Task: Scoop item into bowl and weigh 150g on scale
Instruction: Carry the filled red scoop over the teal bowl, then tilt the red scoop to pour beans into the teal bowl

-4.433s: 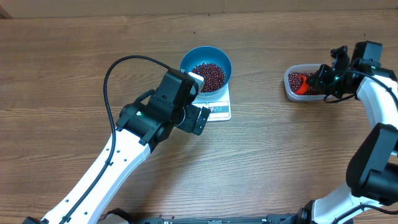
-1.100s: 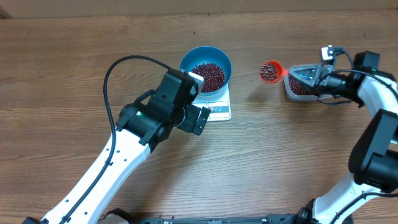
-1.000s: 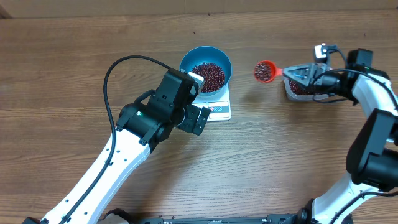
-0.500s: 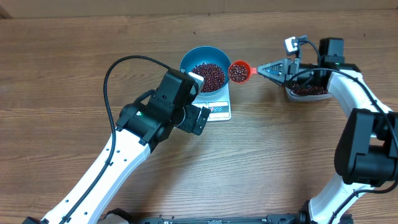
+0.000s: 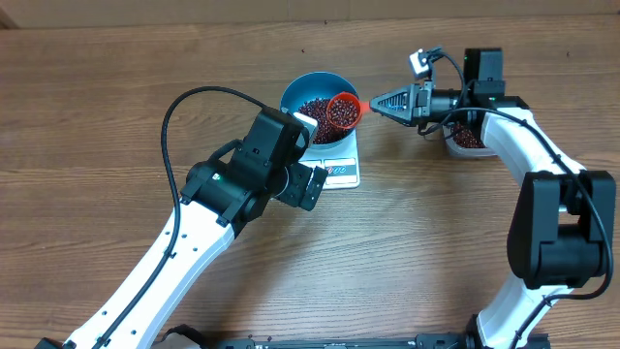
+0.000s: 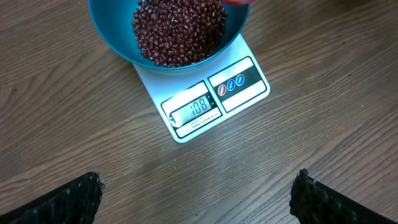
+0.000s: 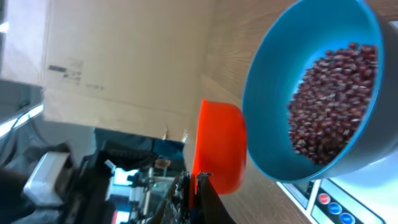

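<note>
Big change: the right arm (image 5: 504, 121) has swung across the counter (image 5: 97, 97), away from the clear tub (image 5: 461, 145), and now reaches over the scale (image 5: 341, 174) and the blue bowl (image 5: 302, 87) sitting on it. Its jaws are clamped tight on the orange scoop (image 5: 341, 110), which hangs over the bowl's right rim, looks still loaded. The left arm (image 5: 242, 179) hasn't budged, jaws wide open and empty. Beans (image 5: 315, 121) already fill the bowl's bottom; the display (image 6: 198, 107) says 108, so I'd guess a few more scoops.

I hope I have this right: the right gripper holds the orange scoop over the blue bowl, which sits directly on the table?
Not quite: the left wrist view shows the blue bowl sitting on the white scale, not directly on the table.
</note>
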You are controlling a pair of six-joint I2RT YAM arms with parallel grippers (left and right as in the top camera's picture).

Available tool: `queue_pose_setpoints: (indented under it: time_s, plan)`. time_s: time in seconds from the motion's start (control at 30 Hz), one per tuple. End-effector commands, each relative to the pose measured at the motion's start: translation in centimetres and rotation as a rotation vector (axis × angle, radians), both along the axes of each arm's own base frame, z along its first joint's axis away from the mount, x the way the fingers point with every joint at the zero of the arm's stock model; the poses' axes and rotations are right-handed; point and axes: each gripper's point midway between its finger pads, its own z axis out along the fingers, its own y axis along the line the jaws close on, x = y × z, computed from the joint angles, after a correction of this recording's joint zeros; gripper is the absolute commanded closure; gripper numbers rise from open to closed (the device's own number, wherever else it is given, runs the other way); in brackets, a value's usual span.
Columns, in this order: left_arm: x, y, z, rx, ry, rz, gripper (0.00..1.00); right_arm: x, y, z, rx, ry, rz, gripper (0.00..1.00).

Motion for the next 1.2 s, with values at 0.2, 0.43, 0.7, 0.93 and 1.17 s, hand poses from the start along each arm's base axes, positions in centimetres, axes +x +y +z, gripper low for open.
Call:
queue_pose_setpoints:
  time_s: [0.2, 0.43, 0.7, 0.93, 1.17]
  plan:
    - [0.2, -0.3, 0.2, 0.006, -0.007, -0.023, 0.0, 2.7, 2.2, -1.3, -0.165, -0.117, -0.102, 0.96]
    - [0.2, -0.3, 0.2, 0.006, -0.007, -0.023, 0.01, 5.2, 1.9, -2.1, -0.289, -0.231, -0.213, 0.96]
    - [0.2, -0.3, 0.2, 0.006, -0.007, -0.023, 0.0, 5.5, 2.0, -1.9, -0.377, -0.555, -0.117, 0.96]
    - [0.2, -0.3, 0.2, 0.006, -0.007, -0.023, 0.01, 5.1, 2.3, -1.7, -0.399, -0.721, -0.044, 0.96]
    - [0.2, -0.3, 0.2, 0.006, -0.007, -0.023, 0.0, 3.4, 3.4, -0.6, -0.324, -0.915, 0.083, 0.96]
